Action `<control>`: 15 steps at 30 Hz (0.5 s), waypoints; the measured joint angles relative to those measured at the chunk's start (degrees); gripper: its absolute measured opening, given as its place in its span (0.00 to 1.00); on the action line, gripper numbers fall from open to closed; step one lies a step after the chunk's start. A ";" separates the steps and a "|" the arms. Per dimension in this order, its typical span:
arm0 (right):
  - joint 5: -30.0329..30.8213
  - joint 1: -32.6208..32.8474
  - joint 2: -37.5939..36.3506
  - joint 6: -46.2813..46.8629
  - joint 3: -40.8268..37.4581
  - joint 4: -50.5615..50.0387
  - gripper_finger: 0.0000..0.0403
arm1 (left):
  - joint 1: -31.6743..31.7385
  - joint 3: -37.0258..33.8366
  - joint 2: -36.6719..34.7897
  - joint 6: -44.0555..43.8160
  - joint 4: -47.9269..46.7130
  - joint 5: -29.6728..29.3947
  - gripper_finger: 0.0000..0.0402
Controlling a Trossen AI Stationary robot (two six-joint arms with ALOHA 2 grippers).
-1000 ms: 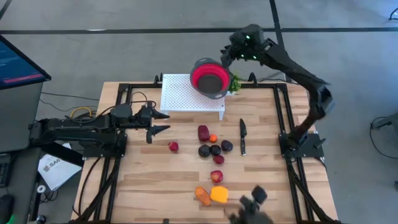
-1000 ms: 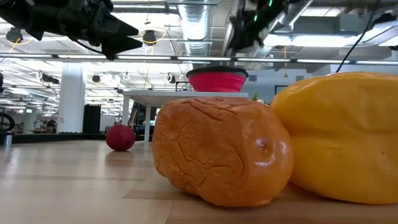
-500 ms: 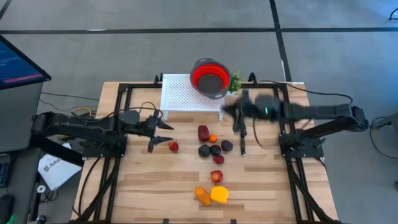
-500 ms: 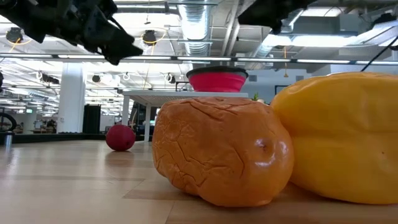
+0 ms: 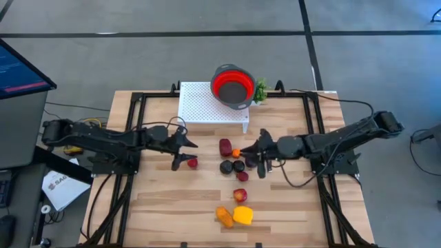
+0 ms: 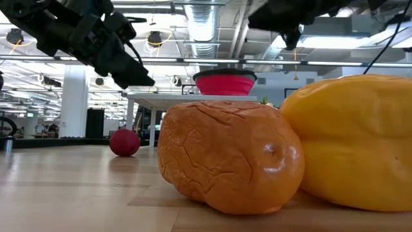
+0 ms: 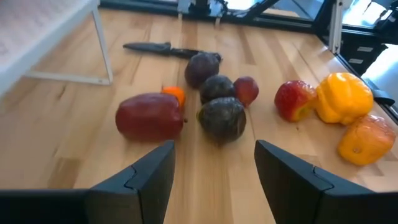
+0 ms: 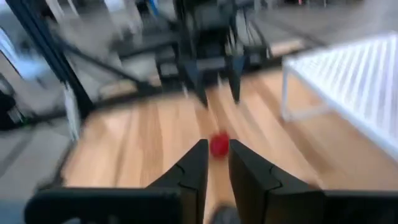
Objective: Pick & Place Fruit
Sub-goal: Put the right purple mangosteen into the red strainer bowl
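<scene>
Overhead, my left gripper (image 5: 185, 153) hung with jaws spread and empty, the small red fruit (image 5: 192, 162) just at its 4 o'clock. My right gripper (image 5: 256, 156) hovered high at 3 o'clock of the fruit cluster (image 5: 235, 164) — fingers nearly together, gripping nothing I could make out through the blur. The red bowl (image 5: 231, 85) stood on the white rack (image 5: 207, 103) at the table's 12 o'clock; orange fruit (image 5: 224, 217) and yellow fruit (image 5: 242, 215) lay at 6.

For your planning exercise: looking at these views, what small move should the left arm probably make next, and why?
Probably lower the left pincer onto the small red fruit. Its fingers stand apart, nothing between them, and that fruit lies alone just beside it, apart from the cluster where the right pincer hovers; the red bowl waits empty.
</scene>
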 joint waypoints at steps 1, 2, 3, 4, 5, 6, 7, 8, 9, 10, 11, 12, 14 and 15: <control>-0.15 0.11 0.63 0.92 1.22 -3.83 0.18 | -0.16 0.00 0.32 -0.42 0.03 0.00 0.53; -0.39 0.28 1.23 2.07 2.34 -7.54 0.21 | -0.28 0.00 0.60 -0.57 0.02 -0.01 0.53; -0.59 0.42 2.00 2.83 3.52 -11.23 0.24 | -0.33 0.00 0.71 -0.68 -0.01 0.01 0.53; -0.61 0.53 2.82 3.28 4.72 -14.82 0.28 | -0.33 0.00 0.79 -0.69 0.05 0.01 0.53; -0.60 0.56 3.60 3.54 5.67 -18.25 0.32 | -0.33 0.00 0.82 -0.69 0.11 0.01 0.53; -0.59 0.55 4.36 3.65 6.33 -21.36 0.37 | -0.33 0.00 0.82 -0.71 0.09 0.01 0.53; -0.58 0.39 5.44 3.63 6.85 -23.70 0.42 | -0.33 0.00 0.84 -0.69 0.16 0.01 0.53; -0.60 0.06 6.64 3.50 7.28 -25.34 0.48 | -0.33 0.00 0.84 -0.71 0.28 0.01 0.53; -0.93 -0.33 7.69 2.58 7.45 -26.53 0.53 | -0.33 0.00 0.84 -0.70 0.52 0.01 0.53; -2.02 -0.75 8.66 0.78 7.53 -27.79 0.59 | -0.33 0.00 0.84 -0.71 0.65 0.01 0.53; -3.14 -1.17 9.77 -1.59 7.75 -28.38 0.64 | -0.33 0.00 0.84 -0.71 0.67 0.01 0.53; -4.02 -1.68 10.99 -4.14 8.01 -28.26 0.68 | -0.33 0.00 0.84 -0.71 0.66 0.01 0.53; -5.29 -2.66 13.03 -9.31 8.35 -28.50 0.76 | -0.33 0.00 0.84 -1.02 0.86 0.01 0.53; -5.54 -3.18 14.08 -11.58 8.75 -28.81 0.79 | -0.33 0.00 0.84 -1.09 0.93 0.01 0.53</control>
